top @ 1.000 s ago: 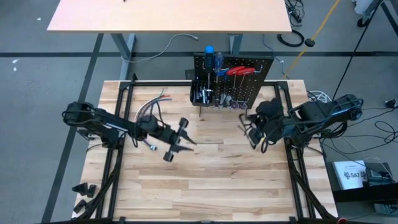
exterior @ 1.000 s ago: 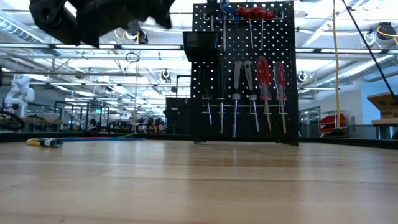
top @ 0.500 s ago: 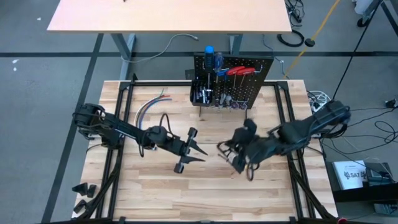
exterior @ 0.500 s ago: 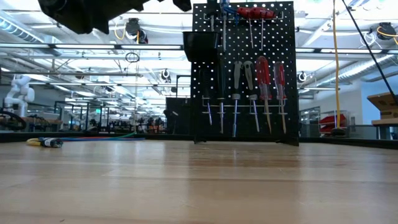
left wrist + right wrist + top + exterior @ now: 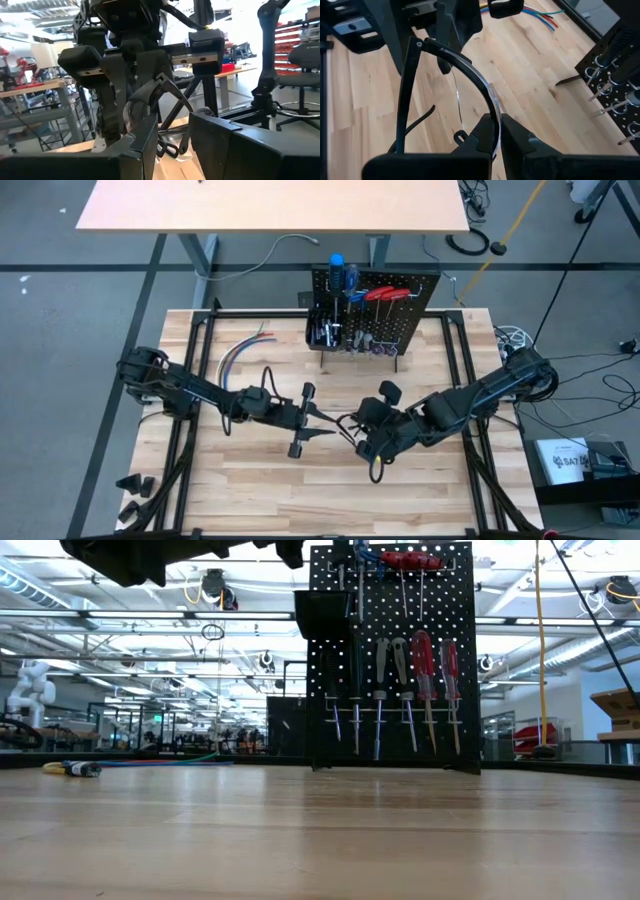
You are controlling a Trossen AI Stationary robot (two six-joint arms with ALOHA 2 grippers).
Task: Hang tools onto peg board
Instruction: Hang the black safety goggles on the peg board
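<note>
The black peg board (image 5: 375, 310) stands upright at the table's far edge. Tools hang on it: red-handled screwdrivers (image 5: 432, 665) and slim metal shafts (image 5: 378, 725). Over the table's middle, my right gripper (image 5: 497, 127) is shut on a pair of black-framed clear glasses (image 5: 470, 67), not a tool. My left gripper (image 5: 175, 135) faces it from the table's left, open. Its fingers stand about the glasses' (image 5: 167, 87) other end. In the high view the two grippers (image 5: 328, 423) (image 5: 358, 432) nearly meet. My right gripper pinches the glasses' black upper rim (image 5: 492, 117) between its two fingers, slanting down from the table's right. The glasses are lifted clear of the table, with the temple arm (image 5: 405, 100) folded out beneath. My left gripper: I cannot tell whether it touches the glasses' hinge end (image 5: 422, 44).
A bundle of coloured wires (image 5: 245, 345) lies at the table's far left. A small black bin (image 5: 318, 612) sits on the peg board's front. Bare wooden tabletop (image 5: 330, 490) lies toward the near edge.
My right gripper has come away from the peg board, down and toward the table's left and near edge, carrying the glasses to my left gripper. My left gripper has moved toward the table's right and turned toward it, and is still creeping that way.
</note>
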